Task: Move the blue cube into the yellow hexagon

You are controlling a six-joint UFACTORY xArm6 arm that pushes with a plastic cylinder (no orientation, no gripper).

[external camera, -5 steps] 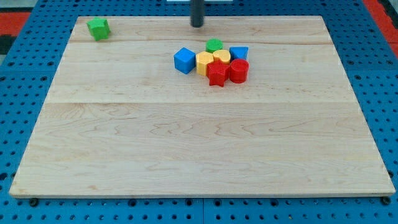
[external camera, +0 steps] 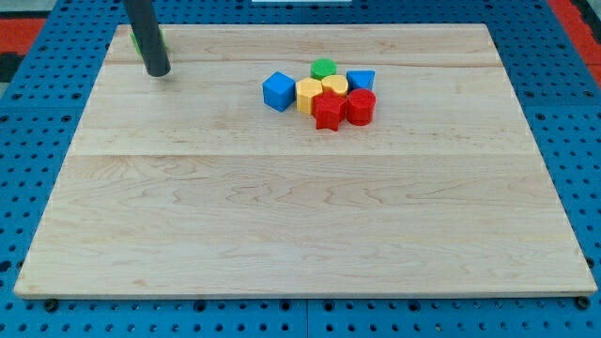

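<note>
My tip (external camera: 157, 71), the blunt end of a straight dark rod with no jaws to open or close, planted near the upper left corner of the wooden board (external camera: 282, 235), well apart from the cluster of blocks. Just behind the rod, a green block (external camera: 160, 39) mostly hidden, only slivers showing at the rod's left and right edges; contact with the rod impossible to judge. Toward the view's right, near the top centre of the board, the blue cube (external camera: 278, 90) at the left end of the cluster, just beside the yellow hexagon (external camera: 308, 94), seemingly touching or nearly so. Right of the hexagon, a second yellow block (external camera: 334, 85), heart-like in outline, and behind these a green round block (external camera: 323, 67). Farther right, another blue block (external camera: 361, 80), shape hard to make out. In front, a red star (external camera: 328, 112) and a red cylinder (external camera: 361, 106) side by side. Smooth matte blocks on pale, grained planks; beneath and around the board, a blue perforated base (external camera: 582, 141). No containers anywhere.
</note>
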